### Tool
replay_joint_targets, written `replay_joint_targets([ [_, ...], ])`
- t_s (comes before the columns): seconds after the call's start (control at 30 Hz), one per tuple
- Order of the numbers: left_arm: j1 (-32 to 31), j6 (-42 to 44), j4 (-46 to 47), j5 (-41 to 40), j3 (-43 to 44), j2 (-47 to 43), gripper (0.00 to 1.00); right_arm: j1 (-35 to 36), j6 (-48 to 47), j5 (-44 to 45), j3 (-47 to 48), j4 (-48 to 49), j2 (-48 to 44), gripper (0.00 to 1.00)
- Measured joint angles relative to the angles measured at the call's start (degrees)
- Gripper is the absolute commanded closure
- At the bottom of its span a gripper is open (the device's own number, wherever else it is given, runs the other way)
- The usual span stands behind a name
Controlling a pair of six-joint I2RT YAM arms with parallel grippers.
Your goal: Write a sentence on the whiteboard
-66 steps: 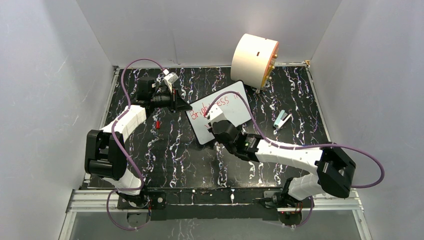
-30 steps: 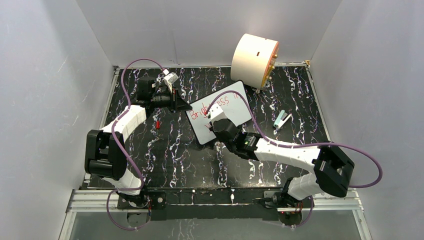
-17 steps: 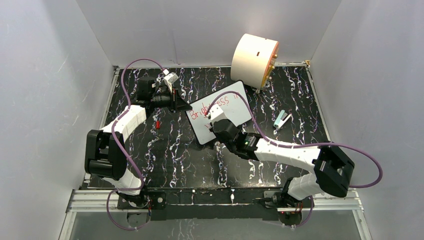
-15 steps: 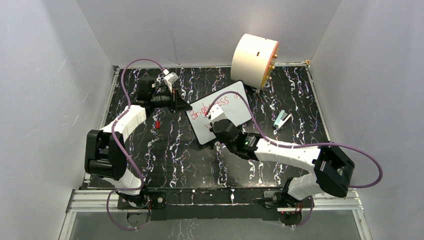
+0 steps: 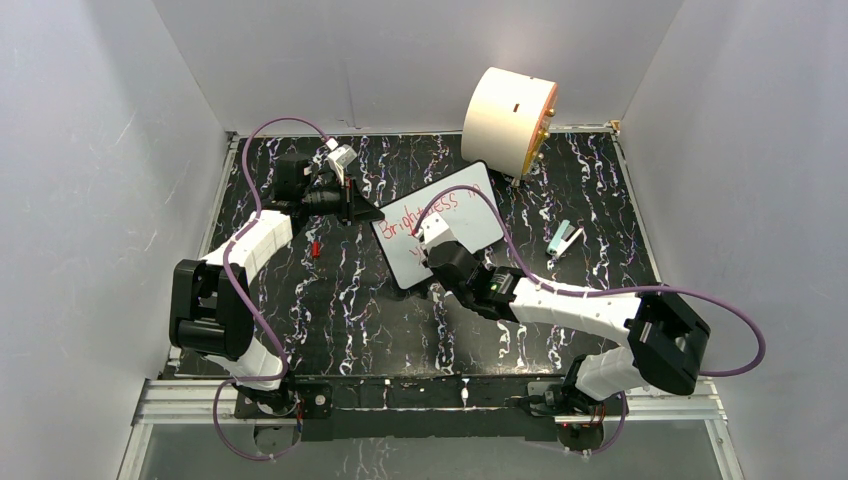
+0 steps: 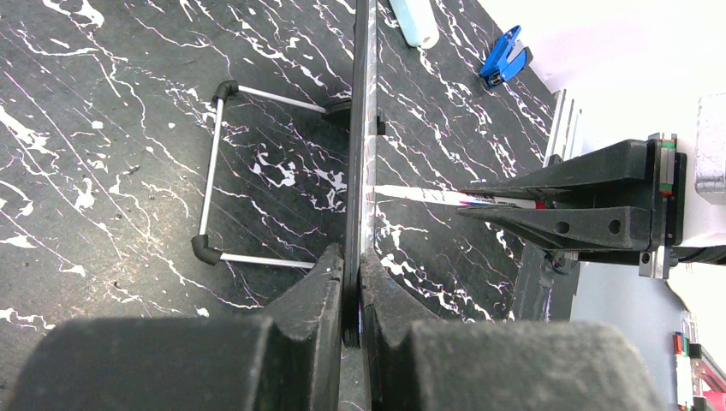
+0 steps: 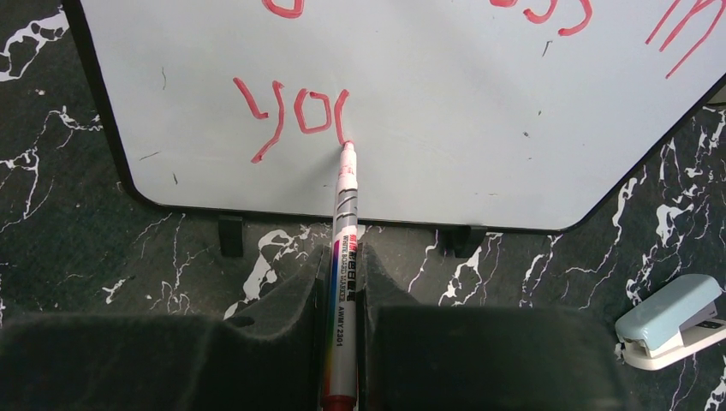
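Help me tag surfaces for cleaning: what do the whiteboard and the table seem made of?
The whiteboard: smooth, even white face, likely melamine or coated steel; its thin black rim looks plastic. The table: black with white veining, marble-look, probably printed laminate rather than stone.

Red "yo" on whiteboard (image 7: 479, 128); "WHITE BOARD MARKER" on marker (image 7: 344, 248).

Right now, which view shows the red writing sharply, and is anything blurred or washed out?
Right wrist view: the sentence and the marker are sharp on the whiteboard, no glare. Left wrist view: whiteboard edge-on, no writing visible, the left hand looks soft, upper right corner washed out. Top view: letters tiny, partly covered by the right hand.
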Motion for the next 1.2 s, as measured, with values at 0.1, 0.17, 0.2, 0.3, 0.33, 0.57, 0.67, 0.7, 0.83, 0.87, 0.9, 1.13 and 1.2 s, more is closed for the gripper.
replay_joint_targets([
  [0.1,0.00,0.02,0.00,0.00,0.00,0.02,1.00,-0.04,0.02,0.59,0.00,0.07,0.00,1.00],
  [0.17,0.00,0.02,0.00,0.00,0.00,0.00,1.00,-0.09,0.00,1.18,0.00,0.15,0.00,1.00],
  [0.2,0.00,0.00,0.00,0.00,0.00,0.00,1.00,-0.11,0.00,1.40,0.00,0.24,0.00,1.00],
  [0.3,0.00,0.02,0.00,0.00,0.00,0.00,1.00,-0.26,-0.07,1.68,0.00,0.72,0.00,1.00],
  [0.33,0.00,0.02,0.00,0.00,0.00,0.00,1.00,-0.33,-0.11,1.79,0.00,0.94,0.00,1.00],
  [0.57,0.00,0.02,0.00,-0.02,0.00,0.00,1.00,-0.46,-0.24,2.38,0.00,2.25,0.00,1.00],
  [0.67,0.00,0.02,0.00,-0.02,0.00,0.00,1.00,-0.48,-0.39,2.51,0.00,2.69,0.00,1.00],
  [0.7,0.00,0.02,0.00,-0.04,0.00,0.00,1.00,-0.48,-0.44,2.56,0.00,2.95,0.00,1.00],
  [0.83,0.00,0.02,0.00,-0.02,0.00,0.00,1.00,-0.68,-0.83,2.64,0.00,3.89,-0.15,1.00],
  [0.87,0.00,0.02,0.00,-0.02,0.00,0.00,1.00,-0.76,-0.98,2.62,0.00,4.07,-0.22,1.00],
  [0.9,0.00,0.02,0.00,-0.02,0.00,0.00,1.00,-0.87,-1.11,2.64,0.00,4.37,-0.24,1.00],
  [1.13,0.00,0.02,0.00,-0.07,0.00,0.00,1.00,-1.18,-1.64,2.47,0.00,4.81,-0.24,1.00],
  [1.2,0.00,0.02,0.00,-0.07,0.00,0.02,1.00,-1.20,-1.60,2.40,0.00,4.79,-0.24,1.00],
])
